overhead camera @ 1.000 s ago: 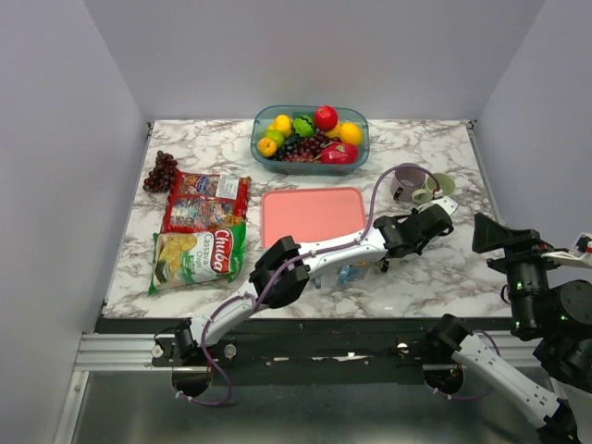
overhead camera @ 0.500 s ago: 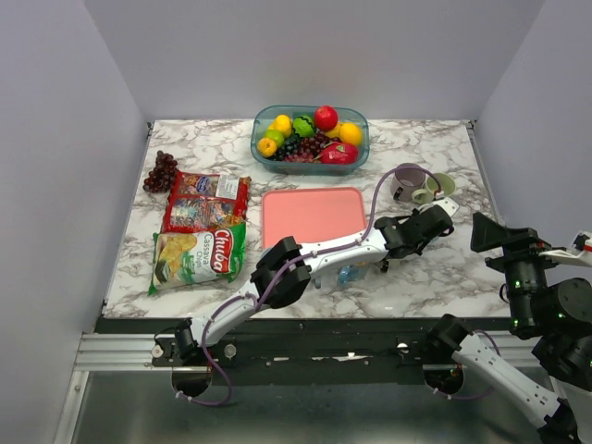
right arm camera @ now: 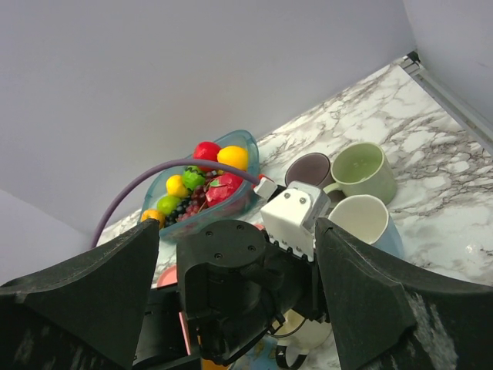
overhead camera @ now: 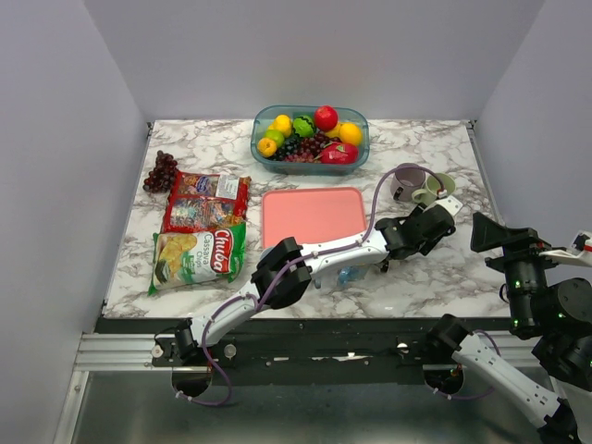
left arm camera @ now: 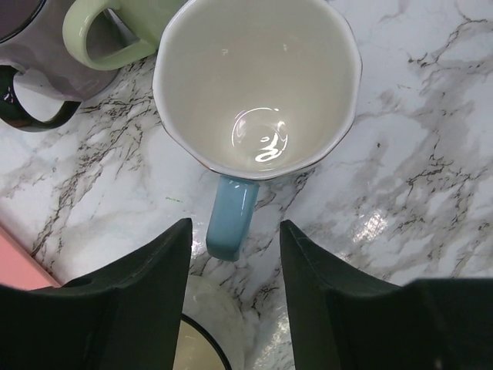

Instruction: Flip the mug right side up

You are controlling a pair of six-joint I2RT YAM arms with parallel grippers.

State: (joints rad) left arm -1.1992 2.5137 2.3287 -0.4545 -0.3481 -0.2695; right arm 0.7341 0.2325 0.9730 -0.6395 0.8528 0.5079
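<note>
A blue mug with a white inside stands upright on the marble table, its mouth facing up and its blue handle pointing at my left gripper. That gripper is open; the handle's end lies between the fingers without touching them. The mug also shows in the right wrist view. In the top view my left gripper hides it. My right gripper is open and empty, raised off the table at the right.
A green mug and a purple mug stand just beyond the blue one. A white mug with a black rim lies under my left wrist. A pink tray, a fruit bowl and snack bags lie to the left.
My left gripper has crept slightly farther right toward the mugs. The right arm has barely moved.
</note>
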